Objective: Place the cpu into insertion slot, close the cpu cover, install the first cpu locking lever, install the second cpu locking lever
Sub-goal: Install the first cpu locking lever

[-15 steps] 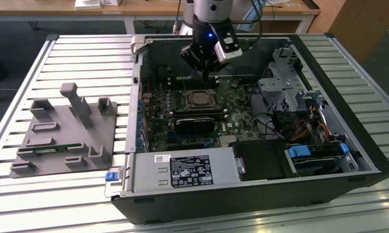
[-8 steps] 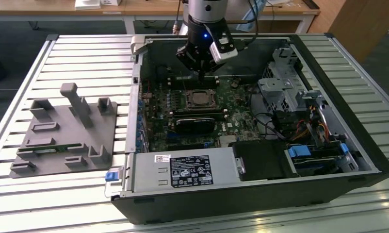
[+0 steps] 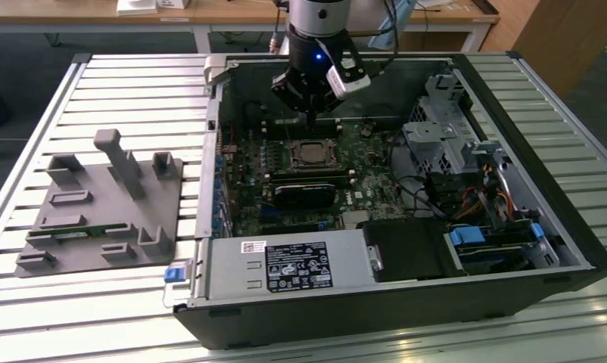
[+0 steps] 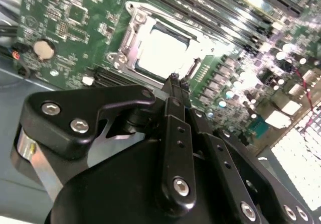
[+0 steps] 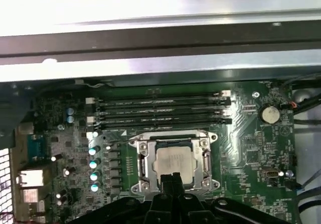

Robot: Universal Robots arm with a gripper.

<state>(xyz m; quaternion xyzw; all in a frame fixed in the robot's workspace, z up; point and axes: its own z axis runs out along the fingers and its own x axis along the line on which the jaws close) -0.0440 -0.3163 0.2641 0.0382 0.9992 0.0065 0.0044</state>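
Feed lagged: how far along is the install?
Done: the pale-grey square cpu sits in the black insertion slot, the silvery metal cpu cover frame down around it. In hand: nothing; the shut gripper is at the slot's edge. Levers: cannot tell if latched.

Arm (image 3: 319,19), upper centre of the exterior view: silver-grey cylindrical wrist, blue indicator light (image 3: 317,57), white camera block (image 3: 350,78). Gripper (image 4: 175,79): matte black rounded link plates, silver screws (image 4: 80,126), slim fingers (image 4: 173,114).

The gripper (image 4: 175,79) hangs downward from the arm (image 3: 319,19), closed tight.
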